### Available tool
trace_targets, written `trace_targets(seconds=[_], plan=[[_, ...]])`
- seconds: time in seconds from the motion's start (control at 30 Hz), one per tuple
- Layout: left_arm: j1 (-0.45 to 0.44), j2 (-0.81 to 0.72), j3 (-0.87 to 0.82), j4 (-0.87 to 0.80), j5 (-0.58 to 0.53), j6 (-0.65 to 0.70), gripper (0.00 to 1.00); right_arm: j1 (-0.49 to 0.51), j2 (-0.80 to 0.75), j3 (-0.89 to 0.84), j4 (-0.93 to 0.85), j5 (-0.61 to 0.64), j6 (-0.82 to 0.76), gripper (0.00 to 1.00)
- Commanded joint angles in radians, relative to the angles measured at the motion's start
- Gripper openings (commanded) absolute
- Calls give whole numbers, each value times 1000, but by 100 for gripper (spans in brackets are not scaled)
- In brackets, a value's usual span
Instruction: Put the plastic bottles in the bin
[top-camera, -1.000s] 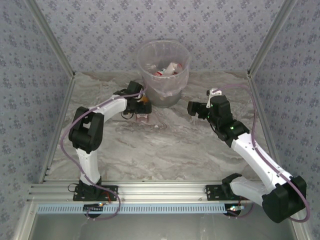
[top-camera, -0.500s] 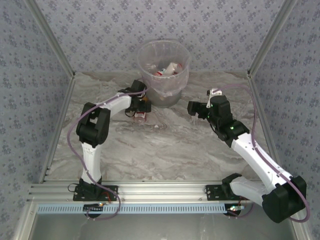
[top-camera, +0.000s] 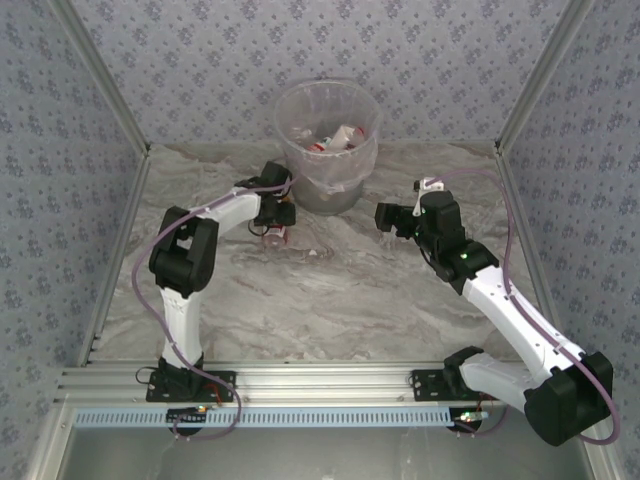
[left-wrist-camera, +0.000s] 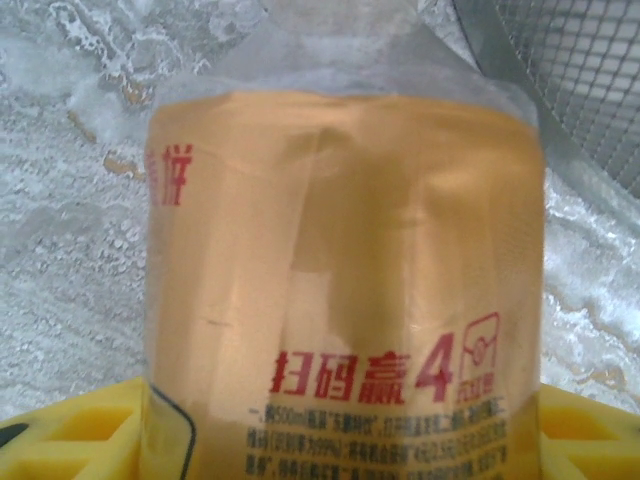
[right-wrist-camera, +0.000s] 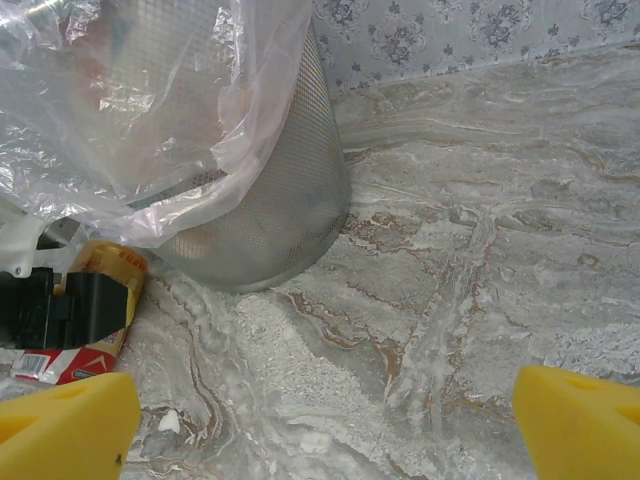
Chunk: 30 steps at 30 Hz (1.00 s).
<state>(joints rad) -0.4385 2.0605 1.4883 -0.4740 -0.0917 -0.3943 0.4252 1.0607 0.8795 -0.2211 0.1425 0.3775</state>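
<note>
An orange-labelled plastic bottle (left-wrist-camera: 340, 250) lies on the marble table beside the bin's base (left-wrist-camera: 580, 80). My left gripper (left-wrist-camera: 340, 400) is shut on it, one yellow finger pressed against each side. In the top view the left gripper (top-camera: 280, 205) is low at the bin's (top-camera: 328, 160) left foot. The bottle's label is red and white at one end. Several bottles (top-camera: 335, 138) lie inside the bag-lined bin. My right gripper (top-camera: 383, 217) hovers open and empty to the right of the bin.
The grey mesh bin (right-wrist-camera: 280, 200) has its plastic liner (right-wrist-camera: 150, 110) hanging over the rim. Patterned walls and aluminium posts close in the back and sides. Bare marble table (top-camera: 340, 290) stretches between the two arms.
My left arm has swung its elbow inward and pushed the gripper down onto the orange bottle by the bin. The bottle shifted slightly left. The right arm has stayed still.
</note>
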Motion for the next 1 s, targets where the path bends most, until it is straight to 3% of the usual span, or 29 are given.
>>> trace_targets(seconds=[0.0, 0.53, 0.97], plan=[[0, -62, -18, 3, 0, 0, 59, 4, -5, 22, -19, 18, 7, 98], [16, -263, -161, 49, 46, -15, 53, 4, -1, 33, -12, 11, 9, 98], [32, -567, -229, 137, -116, -5, 53, 17, -11, 15, 61, -55, -20, 98]])
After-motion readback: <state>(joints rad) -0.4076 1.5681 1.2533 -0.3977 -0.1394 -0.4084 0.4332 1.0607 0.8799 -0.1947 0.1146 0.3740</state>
